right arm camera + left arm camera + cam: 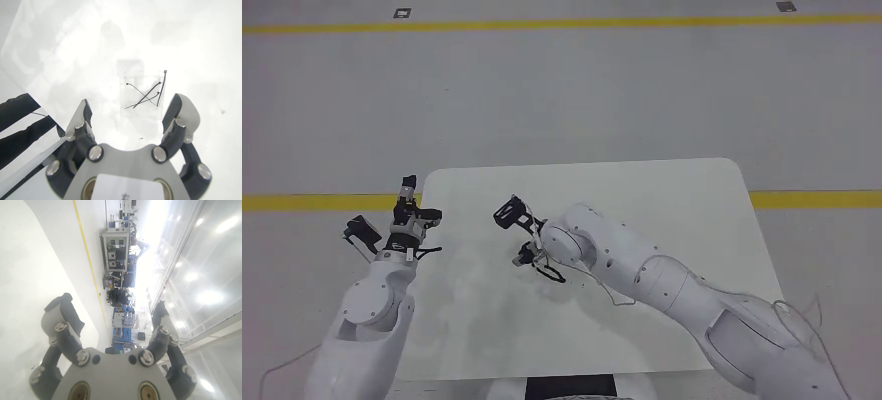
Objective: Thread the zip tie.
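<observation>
White surface (pixel 662 200) with rounded far corners at 10 and 2 o'clock in the top view. Resting on it: small clear box (pixel 132 111) holding four black zip ties (pixel 145 96), three crossed, the fourth along one wall. Near the box, tiny dark fleck (pixel 141 138); second speck (pixel 223 111) farther off.

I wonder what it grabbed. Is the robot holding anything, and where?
Nothing. The left gripper and right gripper are open and empty; zip ties lie apart.
</observation>
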Controlling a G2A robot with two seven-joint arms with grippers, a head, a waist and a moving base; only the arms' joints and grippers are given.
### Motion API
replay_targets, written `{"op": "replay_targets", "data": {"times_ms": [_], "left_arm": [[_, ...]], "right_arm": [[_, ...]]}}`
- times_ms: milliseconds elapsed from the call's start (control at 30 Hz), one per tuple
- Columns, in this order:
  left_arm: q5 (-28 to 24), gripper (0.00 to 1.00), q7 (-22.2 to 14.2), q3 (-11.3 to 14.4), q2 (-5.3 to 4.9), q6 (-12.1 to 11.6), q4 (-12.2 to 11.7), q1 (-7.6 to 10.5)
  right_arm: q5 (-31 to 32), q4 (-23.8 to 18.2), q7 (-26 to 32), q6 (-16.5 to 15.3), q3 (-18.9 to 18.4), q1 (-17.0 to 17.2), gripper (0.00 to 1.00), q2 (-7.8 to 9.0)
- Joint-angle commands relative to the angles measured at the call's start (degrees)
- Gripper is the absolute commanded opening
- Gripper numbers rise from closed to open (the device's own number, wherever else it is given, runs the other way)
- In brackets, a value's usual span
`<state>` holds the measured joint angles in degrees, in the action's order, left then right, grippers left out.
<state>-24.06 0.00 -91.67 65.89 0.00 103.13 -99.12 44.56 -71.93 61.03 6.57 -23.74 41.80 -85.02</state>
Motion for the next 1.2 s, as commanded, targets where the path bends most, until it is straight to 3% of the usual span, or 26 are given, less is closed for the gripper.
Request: {"op": "replay_targets", "data": {"times_ms": [0, 100, 500, 933, 1167], "left_arm": [[0.0, 1.0, 0.0, 0.0, 0.0, 0.0, 0.0, 0.0], [0.0, 1.0, 0.0, 0.0, 0.0, 0.0, 0.0, 0.0], [0.0, 1.0, 0.0, 0.0, 0.0, 0.0, 0.0, 0.0], [0.0, 1.0, 0.0, 0.0, 0.0, 0.0, 0.0, 0.0], [0.0, 1.0, 0.0, 0.0, 0.0, 0.0, 0.0, 0.0]], "right_arm": [[0.8, 1.4, 0.5, 1.0, 1.2, -0.8, 1.0, -1.09], [2.5, 3.4, 1.7, 2.6, 2.9, -2.0, 1.0, -2.76], [2.3, 4.0, 0.7, 1.7, 2.5, -1.4, 1.0, -2.94], [-5.3, 8.1, 6.0, 0.9, -0.9, -1.6, 1.0, -4.96], [-5.3, 8.1, 6.0, 0.9, -0.9, -1.6, 1.0, -4.96]]}}
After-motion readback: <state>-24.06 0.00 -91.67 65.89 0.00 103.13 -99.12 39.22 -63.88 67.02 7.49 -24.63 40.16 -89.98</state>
